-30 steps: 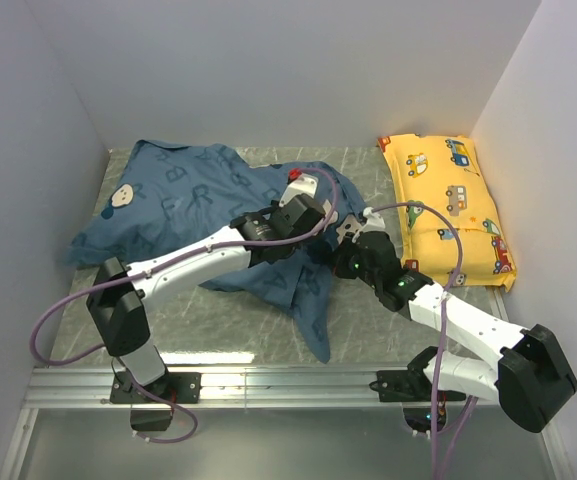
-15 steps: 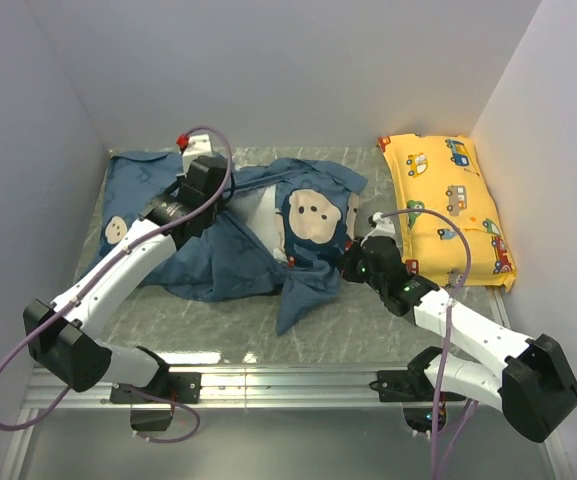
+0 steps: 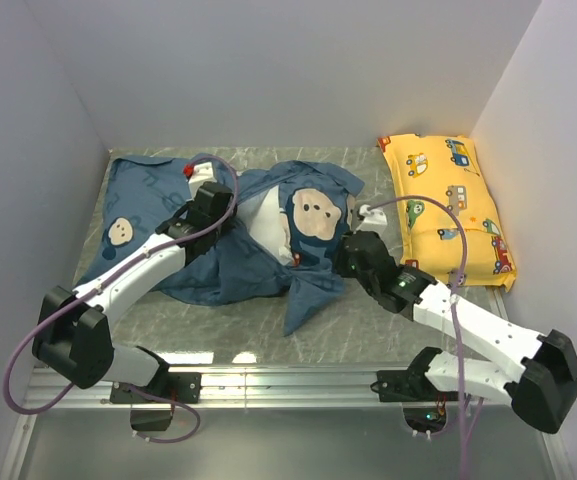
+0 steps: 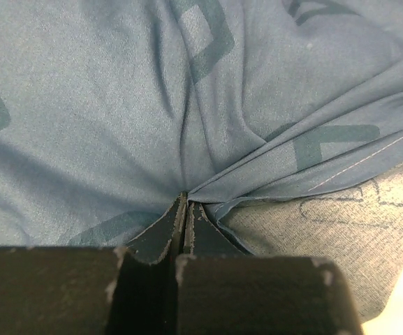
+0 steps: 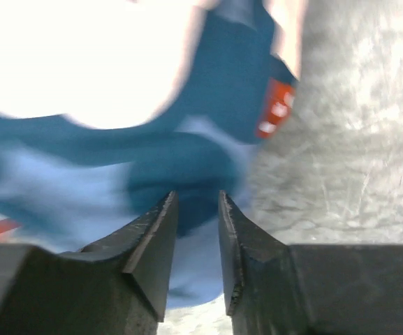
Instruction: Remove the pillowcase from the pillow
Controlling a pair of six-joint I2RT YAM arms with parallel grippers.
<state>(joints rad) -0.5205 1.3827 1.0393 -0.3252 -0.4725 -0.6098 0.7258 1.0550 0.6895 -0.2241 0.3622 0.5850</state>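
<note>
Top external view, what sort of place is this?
Most likely a robot test cell, not a home: plain white walls box in a stone-patterned table, and the left arm and right arm are bolted to a metal rail at its near edge.

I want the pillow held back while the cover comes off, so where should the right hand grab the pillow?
Probably pinch the bare white bulge of the pillow showing in the cover's opening, coming from the right hand's side over the mouse-face flap; everywhere else it is wrapped in fabric.
</note>
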